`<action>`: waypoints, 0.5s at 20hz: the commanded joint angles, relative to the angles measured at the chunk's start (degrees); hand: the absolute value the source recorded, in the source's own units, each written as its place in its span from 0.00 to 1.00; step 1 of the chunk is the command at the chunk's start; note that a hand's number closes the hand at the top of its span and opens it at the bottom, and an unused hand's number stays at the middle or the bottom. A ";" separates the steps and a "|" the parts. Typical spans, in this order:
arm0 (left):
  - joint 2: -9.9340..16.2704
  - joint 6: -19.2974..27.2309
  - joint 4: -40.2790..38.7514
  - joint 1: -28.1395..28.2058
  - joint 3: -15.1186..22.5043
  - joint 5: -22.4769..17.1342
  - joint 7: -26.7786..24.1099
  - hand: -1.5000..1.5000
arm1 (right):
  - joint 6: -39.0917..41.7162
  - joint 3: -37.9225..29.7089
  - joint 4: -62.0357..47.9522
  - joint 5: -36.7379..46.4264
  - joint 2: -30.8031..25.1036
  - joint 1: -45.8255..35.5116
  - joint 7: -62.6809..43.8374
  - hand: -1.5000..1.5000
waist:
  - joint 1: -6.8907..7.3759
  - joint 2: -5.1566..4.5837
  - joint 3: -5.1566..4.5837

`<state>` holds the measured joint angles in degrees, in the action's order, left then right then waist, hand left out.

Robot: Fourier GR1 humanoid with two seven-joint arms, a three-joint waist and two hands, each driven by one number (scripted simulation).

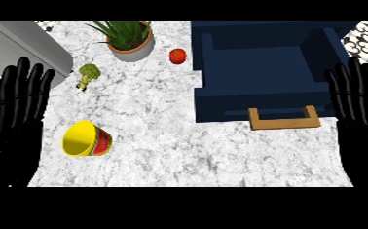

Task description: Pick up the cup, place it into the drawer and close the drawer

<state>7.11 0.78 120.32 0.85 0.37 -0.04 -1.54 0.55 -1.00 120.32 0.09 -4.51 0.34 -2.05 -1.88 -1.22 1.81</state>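
A cup [86, 139], yellow with a red band, stands upright on the marble counter at the lower left, its mouth facing up. The dark blue drawer [259, 72] stands pulled open at the upper right, with a wooden handle [285, 120] on its front. My left hand [22, 106] rests open at the left edge, fingers up, just left of the cup and apart from it. At the right edge my right hand [351, 101] rests open as well, beside the drawer's right side.
A potted plant [129, 39] stands at the back. A red tomato [177, 56] lies to its right, near the drawer's left wall. A broccoli floret [87, 74] lies left of centre. A grey appliance [28, 45] fills the upper left corner.
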 commanded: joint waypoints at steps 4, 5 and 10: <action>5.68 -16.44 1.08 3.49 2.97 -14.14 -2.23 0.00 | 0.86 -3.03 -1.93 -1.39 -0.72 0.74 4.27 0.00 | 1.94 1.22 -1.87; 6.84 -20.06 3.19 5.02 4.20 -17.60 -2.07 0.00 | -0.49 -0.54 -1.79 0.89 1.04 0.93 4.62 0.00 | 2.47 1.34 -1.92; 11.29 -28.87 -2.76 10.95 -1.95 -37.71 2.33 0.00 | 0.73 1.69 0.14 3.97 -1.76 -0.46 -1.08 0.00 | 2.60 1.19 -1.97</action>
<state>14.25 -20.56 120.05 8.75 2.21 -25.10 -0.68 1.96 -1.11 119.75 1.55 -6.30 0.82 -1.32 0.37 -0.09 0.01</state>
